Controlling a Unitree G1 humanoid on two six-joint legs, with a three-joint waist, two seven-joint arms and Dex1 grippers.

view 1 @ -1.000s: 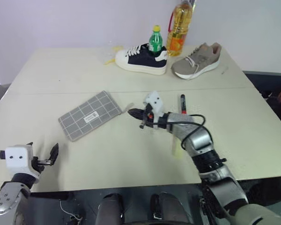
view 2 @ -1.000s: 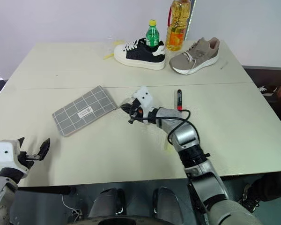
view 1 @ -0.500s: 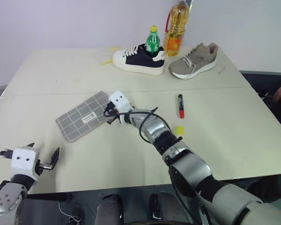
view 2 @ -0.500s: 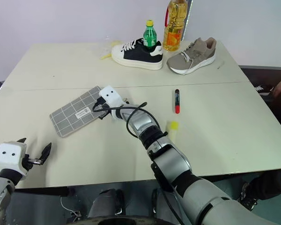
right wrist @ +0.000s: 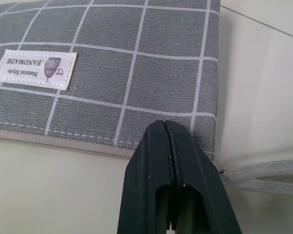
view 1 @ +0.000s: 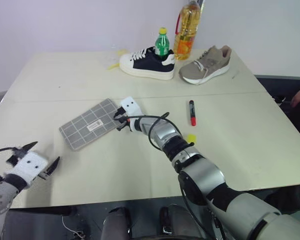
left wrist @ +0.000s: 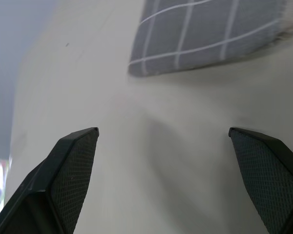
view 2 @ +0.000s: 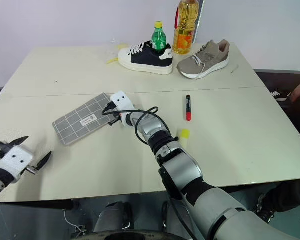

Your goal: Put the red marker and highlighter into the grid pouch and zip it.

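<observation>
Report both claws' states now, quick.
Left claw: open, empty, short of the pouch.
Right claw: closed at the pouch's corner by the zipper pull; whether it pinches anything cannot be told.

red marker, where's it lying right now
In the left eye view the red marker lies on the table right of centre, between the grid pouch on its left and the beige sneaker farther back, with the yellow highlighter just nearer.
</observation>
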